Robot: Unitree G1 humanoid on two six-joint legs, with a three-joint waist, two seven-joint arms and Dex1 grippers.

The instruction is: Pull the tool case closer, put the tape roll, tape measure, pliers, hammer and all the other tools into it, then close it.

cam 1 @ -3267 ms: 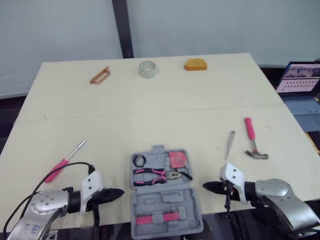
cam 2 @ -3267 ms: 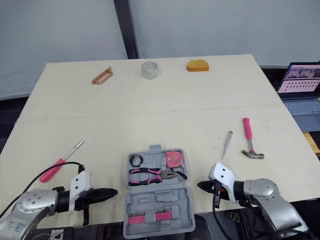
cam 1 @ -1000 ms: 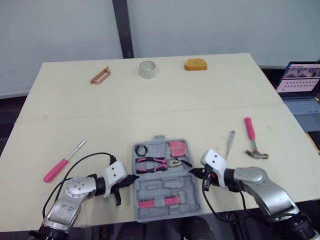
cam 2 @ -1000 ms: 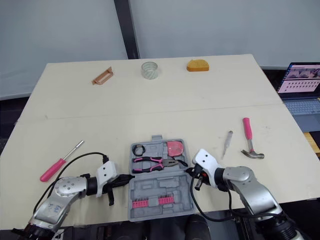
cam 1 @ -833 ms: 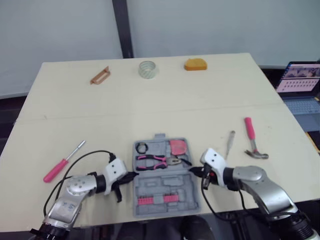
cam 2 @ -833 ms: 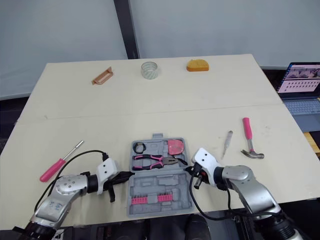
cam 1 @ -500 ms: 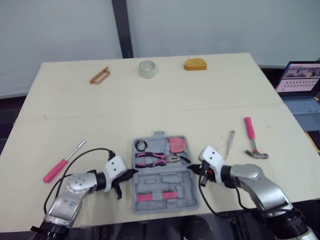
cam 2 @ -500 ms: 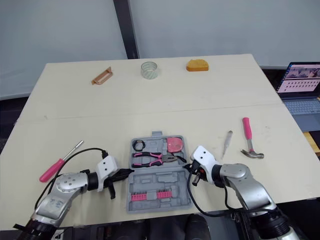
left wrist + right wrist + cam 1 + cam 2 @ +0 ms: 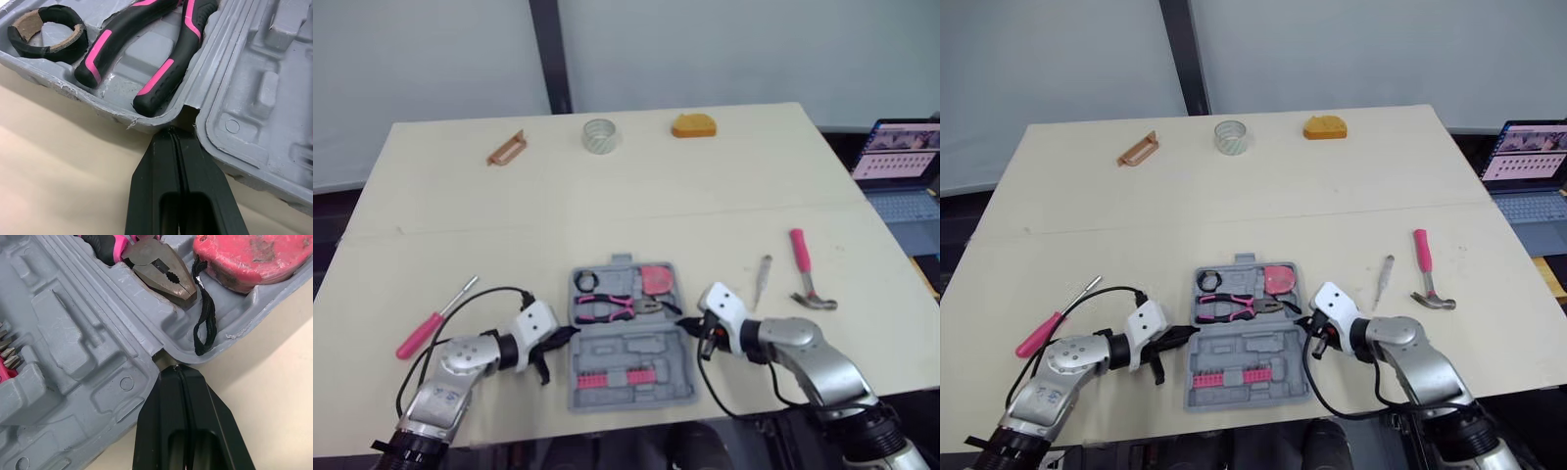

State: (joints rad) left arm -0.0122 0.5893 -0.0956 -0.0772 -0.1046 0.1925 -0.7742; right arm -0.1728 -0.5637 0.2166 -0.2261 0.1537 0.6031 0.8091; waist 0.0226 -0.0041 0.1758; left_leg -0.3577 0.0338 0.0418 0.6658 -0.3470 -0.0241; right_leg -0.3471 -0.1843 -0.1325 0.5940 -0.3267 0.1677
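Note:
The grey tool case (image 9: 636, 348) lies open near the table's front edge. Its far half holds pink-handled pliers (image 9: 617, 306), a black tape roll (image 9: 49, 32) and a pink tape measure (image 9: 244, 254). Pink bits (image 9: 622, 377) sit in the near half. My left gripper (image 9: 563, 338) is shut, its tips against the hinge notch on the case's left side. My right gripper (image 9: 688, 326) is shut too, tips against the hinge notch on the right side. A pink hammer (image 9: 808, 269) and a small screwdriver (image 9: 762, 279) lie to the right, a pink screwdriver (image 9: 431, 318) to the left.
At the table's far edge are a clear glass cup (image 9: 599, 135), an orange bread-shaped piece (image 9: 692, 125) and a brown handle-like piece (image 9: 506, 148). A laptop (image 9: 901, 162) stands off the table to the right. Bare tabletop spans the middle.
Both grippers came inward to the case's hinge notches. Since then the case has slid away from the front edge, farther onto the table, with the grippers alongside it.

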